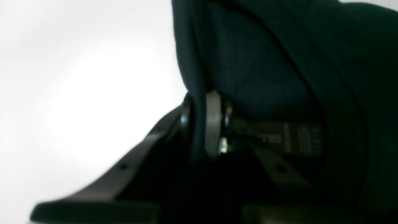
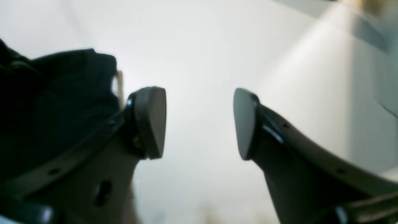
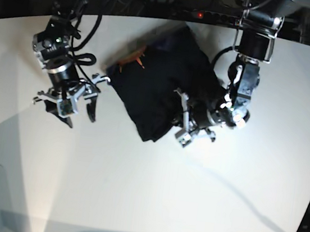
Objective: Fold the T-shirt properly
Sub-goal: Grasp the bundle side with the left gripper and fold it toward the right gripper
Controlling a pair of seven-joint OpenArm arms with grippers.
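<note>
The T-shirt [image 3: 158,88] lay folded into a dark, rough rectangle on the white table [image 3: 150,200], toward the table's far edge. An orange mark [image 3: 138,61] showed at the T-shirt's far-left corner.

The left gripper [image 1: 202,124] was at the T-shirt's near-right edge, its 2 fingers clenched on a fold of the black cloth; the grey pad [image 1: 213,124] pressed against the fabric.

The right gripper [image 2: 199,123] was just beside the T-shirt's left edge, above bare table. Its 2 fingers were spread apart and released, grasping nothing.
</note>
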